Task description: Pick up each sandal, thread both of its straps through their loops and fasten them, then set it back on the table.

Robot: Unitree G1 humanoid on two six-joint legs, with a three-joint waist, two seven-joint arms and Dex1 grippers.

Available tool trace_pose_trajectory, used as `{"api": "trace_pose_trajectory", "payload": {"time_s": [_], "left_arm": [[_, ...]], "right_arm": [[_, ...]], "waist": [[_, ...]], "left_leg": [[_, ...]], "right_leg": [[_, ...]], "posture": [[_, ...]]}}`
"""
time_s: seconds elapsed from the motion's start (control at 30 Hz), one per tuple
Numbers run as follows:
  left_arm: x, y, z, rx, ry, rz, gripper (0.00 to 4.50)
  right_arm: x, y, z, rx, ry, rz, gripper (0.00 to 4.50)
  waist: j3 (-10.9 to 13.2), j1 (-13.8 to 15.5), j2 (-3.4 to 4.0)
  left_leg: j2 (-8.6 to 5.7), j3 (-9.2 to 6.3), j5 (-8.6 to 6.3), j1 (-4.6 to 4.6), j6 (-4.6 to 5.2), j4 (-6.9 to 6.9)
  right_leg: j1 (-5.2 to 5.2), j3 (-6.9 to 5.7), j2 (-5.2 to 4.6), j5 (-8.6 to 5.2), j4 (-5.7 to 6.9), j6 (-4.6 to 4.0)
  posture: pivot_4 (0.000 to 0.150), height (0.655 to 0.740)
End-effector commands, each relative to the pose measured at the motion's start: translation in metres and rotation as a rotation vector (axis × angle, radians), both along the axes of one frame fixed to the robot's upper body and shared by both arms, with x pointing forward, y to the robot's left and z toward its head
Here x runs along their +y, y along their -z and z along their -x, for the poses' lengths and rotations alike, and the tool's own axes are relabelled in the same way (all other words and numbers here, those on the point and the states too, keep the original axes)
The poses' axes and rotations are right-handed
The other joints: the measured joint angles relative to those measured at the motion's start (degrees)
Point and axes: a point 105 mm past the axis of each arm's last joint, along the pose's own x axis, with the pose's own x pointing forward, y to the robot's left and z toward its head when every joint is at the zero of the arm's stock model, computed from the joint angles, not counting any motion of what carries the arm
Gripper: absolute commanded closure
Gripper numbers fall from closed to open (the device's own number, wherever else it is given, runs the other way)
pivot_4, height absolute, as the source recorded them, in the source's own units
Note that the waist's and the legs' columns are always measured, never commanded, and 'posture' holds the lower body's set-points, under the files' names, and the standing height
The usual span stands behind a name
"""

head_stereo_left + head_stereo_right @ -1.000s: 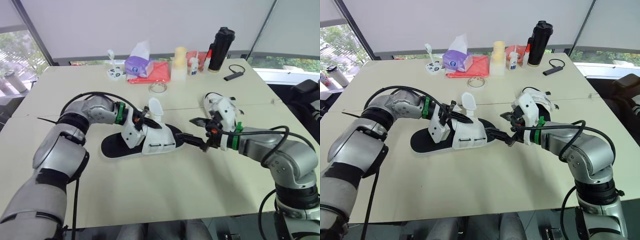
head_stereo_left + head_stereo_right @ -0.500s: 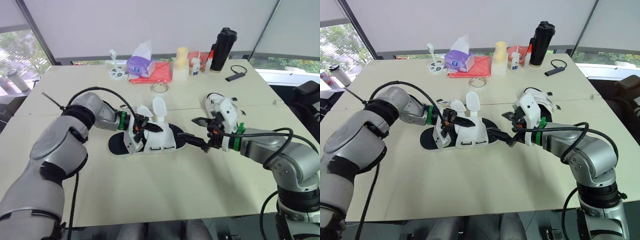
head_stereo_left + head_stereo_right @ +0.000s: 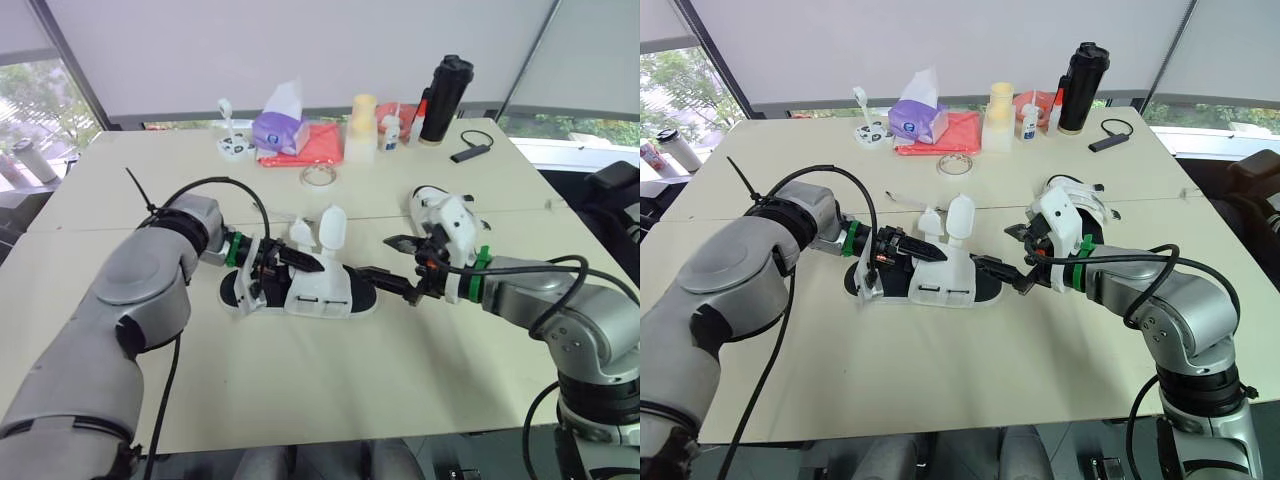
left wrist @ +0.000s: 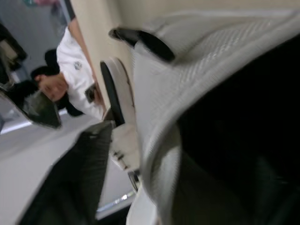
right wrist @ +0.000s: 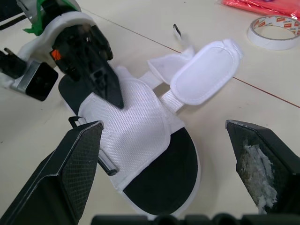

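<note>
The sandal lies flat near the middle of the counter, and its two straps stand up loose, so I judge the threading not yet begun. The left pincer comes in from 9 o'clock and is opening at the white upper. The right pincer waits at 3 o'clock, gaping wide and empty, just off the toe. To do this well, it should nip a strap near its tip and feed it straight at the loop while the left holds firm. The second sandal sits at 2 o'clock. A second ago the sandal lay further toward 9 o'clock, with the left arm higher; the right pincer has scarcely moved.
</note>
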Motion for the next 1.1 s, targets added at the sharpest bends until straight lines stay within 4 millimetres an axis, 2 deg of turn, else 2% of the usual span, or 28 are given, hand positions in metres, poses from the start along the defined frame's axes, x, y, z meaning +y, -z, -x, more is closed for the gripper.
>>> {"api": "trace_pose_trajectory", "payload": {"time_s": [0.03, 0.2, 0.37, 0.5, 0.6, 0.67, 0.77, 0.83, 0.9, 1.0, 1.1], "left_arm": [[0.008, -0.013, -0.008, -0.041, -0.053, 0.035, 0.92], [0.019, -0.022, -0.010, -0.012, -0.122, 0.071, 0.92], [0.040, -0.031, -0.005, 0.098, -0.232, 0.081, 0.92], [0.046, -0.038, -0.004, 0.161, -0.298, 0.123, 0.92], [0.073, -0.038, -0.002, 0.332, -0.496, 0.182, 0.92], [0.096, -0.033, -0.007, 0.495, -0.738, 0.319, 0.92], [0.101, -0.021, -0.019, 0.779, -0.925, 0.399, 0.92], [0.102, -0.017, -0.020, 1.008, -0.957, 0.428, 0.92], [0.102, -0.017, -0.019, 1.155, -0.930, 0.437, 0.92], [0.102, -0.016, -0.013, 1.356, -0.879, 0.473, 1.78], [0.101, -0.019, -0.009, 1.465, -0.836, 0.498, 3.34]], "right_arm": [[0.002, -0.011, 0.004, -0.053, -0.015, 0.001, 0.00], [0.003, -0.010, 0.003, -0.052, -0.018, 0.000, 0.00], [0.004, -0.009, 0.002, -0.050, -0.024, 0.001, 0.00], [0.005, -0.009, 0.002, -0.050, -0.027, 0.000, 0.00], [0.006, -0.007, 0.002, -0.046, -0.035, 0.001, 0.00], [0.008, -0.006, 0.002, -0.043, -0.046, 0.000, 0.00], [0.010, -0.005, 0.001, -0.044, -0.056, 0.005, 0.00], [0.010, -0.004, 0.000, -0.044, -0.060, 0.011, 0.00], [0.010, -0.004, -0.001, -0.045, -0.063, 0.018, 0.00], [0.010, 0.000, -0.004, -0.051, -0.068, 0.048, 0.00], [0.011, 0.003, -0.006, -0.055, -0.078, 0.064, 0.00]], "waist": [[0.0, -0.1, -0.08], [0.1, -0.1, -0.11], [0.1, -0.2, -0.11], [0.1, 0.0, -0.13], [0.1, -0.2, -0.16], [0.1, -0.5, -0.15], [0.0, -0.7, -0.14], [0.1, -0.3, -0.19], [0.1, -0.2, -0.26], [0.1, -0.5, -0.27], [0.1, -0.9, -0.26]], "left_leg": [[0.00, 0.00, 0.00, -0.01, 0.00, 0.00], [0.00, 0.00, 0.00, 0.00, 0.00, -0.01], [0.01, 0.00, 0.00, 0.00, 0.00, -0.01], [0.00, 0.01, 0.00, -0.01, 0.00, 0.00], [0.00, 0.02, 0.00, -0.01, 0.00, 0.02], [0.00, 0.05, 0.00, 0.01, 0.00, 0.01], [0.04, 0.13, 0.00, 0.04, 0.01, -0.05], [0.04, 0.10, 0.00, 0.01, 0.01, -0.01], [0.02, 0.06, 0.00, -0.01, 0.01, 0.06], [0.03, 0.03, 0.00, 0.00, 0.01, 0.10], [0.04, 0.03, 0.01, 0.04, 0.02, 0.08]], "right_leg": [[0.00, 0.00, 0.00, 0.00, 0.00, 0.00], [-0.02, 0.00, 0.00, 0.00, 0.00, 0.00], [-0.03, 0.00, 0.00, 0.00, 0.00, -0.01], [-0.01, 0.00, 0.00, 0.01, -0.01, -0.01], [0.00, 0.00, -0.01, 0.01, -0.02, -0.02], [-0.01, 0.00, -0.01, 0.01, -0.03, -0.03], [-0.05, 0.00, 0.00, 0.02, -0.02, -0.06], [-0.02, -0.05, 0.00, 0.02, 0.01, -0.06], [0.04, -0.06, -0.01, 0.02, -0.02, -0.06], [0.05, -0.07, -0.01, 0.03, 0.02, -0.05], [0.03, -0.07, 0.00, 0.03, 0.08, -0.05]], "posture": [[0.150, 0.7400], [0.150, 0.7400], [0.150, 0.7400], [0.150, 0.7400], [0.150, 0.7400], [0.150, 0.7400], [0.150, 0.7400], [0.150, 0.7400], [0.150, 0.7400], [0.150, 0.7400], [0.150, 0.7400]]}}
